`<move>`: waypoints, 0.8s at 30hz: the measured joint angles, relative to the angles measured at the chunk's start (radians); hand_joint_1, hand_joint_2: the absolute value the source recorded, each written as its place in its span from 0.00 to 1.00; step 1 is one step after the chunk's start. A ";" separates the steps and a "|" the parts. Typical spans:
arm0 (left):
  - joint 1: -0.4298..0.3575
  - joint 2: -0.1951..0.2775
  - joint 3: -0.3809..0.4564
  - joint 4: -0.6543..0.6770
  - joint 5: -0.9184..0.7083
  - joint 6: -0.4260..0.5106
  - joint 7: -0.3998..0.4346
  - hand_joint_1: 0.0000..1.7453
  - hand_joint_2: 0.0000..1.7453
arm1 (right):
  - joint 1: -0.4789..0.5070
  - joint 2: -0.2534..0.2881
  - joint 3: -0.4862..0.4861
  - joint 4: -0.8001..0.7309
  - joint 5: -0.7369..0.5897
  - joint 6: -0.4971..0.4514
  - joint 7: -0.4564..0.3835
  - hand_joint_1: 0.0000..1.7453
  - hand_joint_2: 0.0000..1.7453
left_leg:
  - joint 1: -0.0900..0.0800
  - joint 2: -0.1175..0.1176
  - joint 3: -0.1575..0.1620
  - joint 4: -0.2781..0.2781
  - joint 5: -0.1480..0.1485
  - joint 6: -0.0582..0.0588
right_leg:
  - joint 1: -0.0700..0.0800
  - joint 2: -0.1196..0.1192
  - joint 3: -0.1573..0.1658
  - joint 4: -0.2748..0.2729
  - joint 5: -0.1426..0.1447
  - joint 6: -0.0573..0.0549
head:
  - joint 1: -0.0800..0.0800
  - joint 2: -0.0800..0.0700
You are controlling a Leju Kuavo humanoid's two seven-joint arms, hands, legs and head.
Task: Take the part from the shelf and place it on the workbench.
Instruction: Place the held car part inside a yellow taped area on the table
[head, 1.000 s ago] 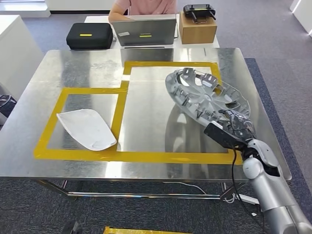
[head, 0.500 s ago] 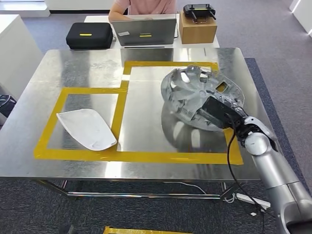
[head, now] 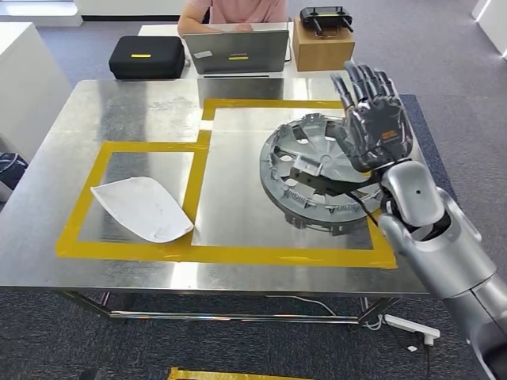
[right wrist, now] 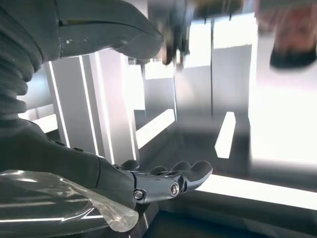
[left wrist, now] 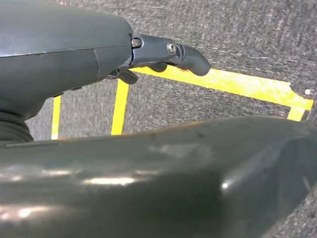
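Fingers (head: 361, 83) of the right hand (head: 374, 127) spread wide above the wheel cover (head: 314, 178), holding nothing.

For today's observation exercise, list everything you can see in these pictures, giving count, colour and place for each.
Wheel cover: one, silver, flat on the workbench's right side, inside the tape.
White part: one, white, left taped box.
Workbench: one, bare steel.
Tape outline: yellow, on the benchtop.
Case: one, black, far table.
Laptop: one, grey, far table.
Cardboard box: one, brown, controller on top.
Person: one, behind laptop.
Right hand: open, raised above the cover.
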 joint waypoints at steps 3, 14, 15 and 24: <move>-0.001 -0.002 0.000 0.000 -0.006 0.000 -0.003 0.00 0.00 | 0.043 -0.008 0.018 -0.038 0.129 -0.028 0.006 0.00 1.00 | 0.000 0.000 0.000 0.000 -0.001 0.001 | 0.000 0.001 0.000 0.000 0.000 0.000 | 0.000 0.000; -0.003 -0.015 -0.011 0.000 -0.040 -0.011 -0.021 0.00 0.00 | 0.084 -0.066 0.095 -0.089 0.370 -0.185 0.155 0.00 1.00 | 0.000 0.000 0.000 0.001 -0.001 0.001 | 0.000 0.001 0.000 0.000 0.000 0.000 | 0.000 0.000; -0.005 -0.016 -0.011 0.000 -0.043 -0.010 -0.021 0.00 0.00 | 0.080 -0.074 0.116 -0.093 0.371 -0.185 0.175 0.00 1.00 | -0.001 0.000 -0.001 0.003 -0.002 0.003 | -0.002 0.000 0.000 -0.001 0.001 0.002 | 0.000 0.000; -0.017 -0.026 -0.017 0.000 -0.057 0.002 -0.026 0.00 0.00 | 0.062 -0.120 0.209 -0.117 0.371 -0.202 0.229 0.00 1.00 | 0.007 0.011 0.015 -0.056 0.042 0.046 | -0.003 0.003 -0.056 0.116 -0.084 0.028 | 0.003 0.000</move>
